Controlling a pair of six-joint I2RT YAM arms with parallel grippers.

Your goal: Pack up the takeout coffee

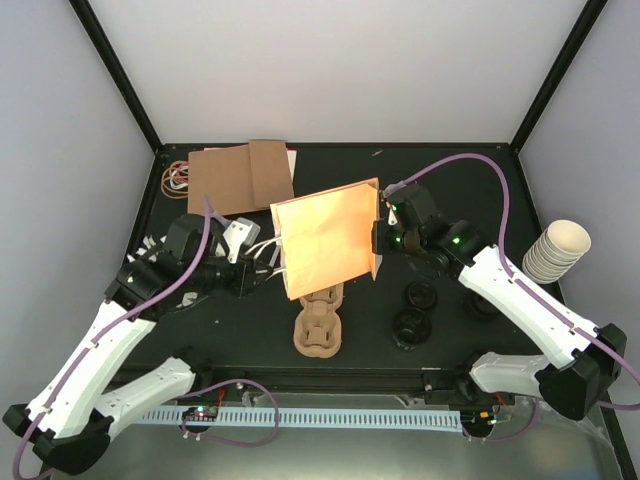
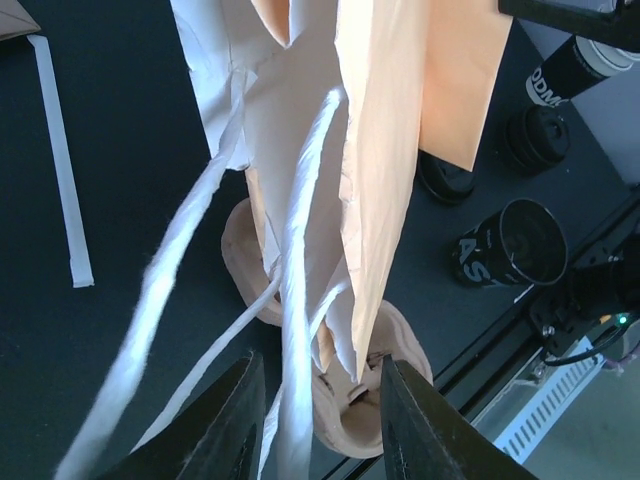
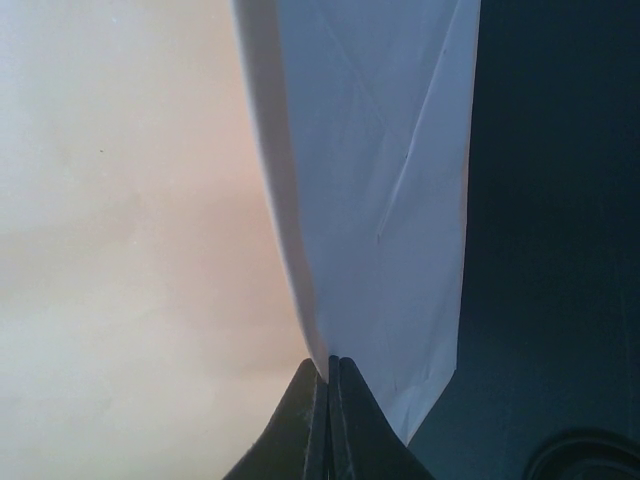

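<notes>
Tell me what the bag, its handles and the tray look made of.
Bag: thin kraft-type paper, matt, tan-orange; it creases sharply and light glows through it.
Handles: white twisted paper cord, probably; the strands look fibrous and fuzzy.
Tray: moulded pulp, by its look; dull brown, rough, with rounded pockets.

The lifted bag [image 1: 328, 240] was smooth matt paper, tan-orange, faintly creased along its folds, with fuzzy white twisted-cord handles [image 2: 300, 250]. Below it the tray [image 1: 319, 325] was rough brown moulded pulp. Right of the bag, the coffee cups' glossy black plastic lids [image 2: 528, 232] lay loose. The bench [image 1: 440, 180] below the bag was matt black and smooth.
</notes>
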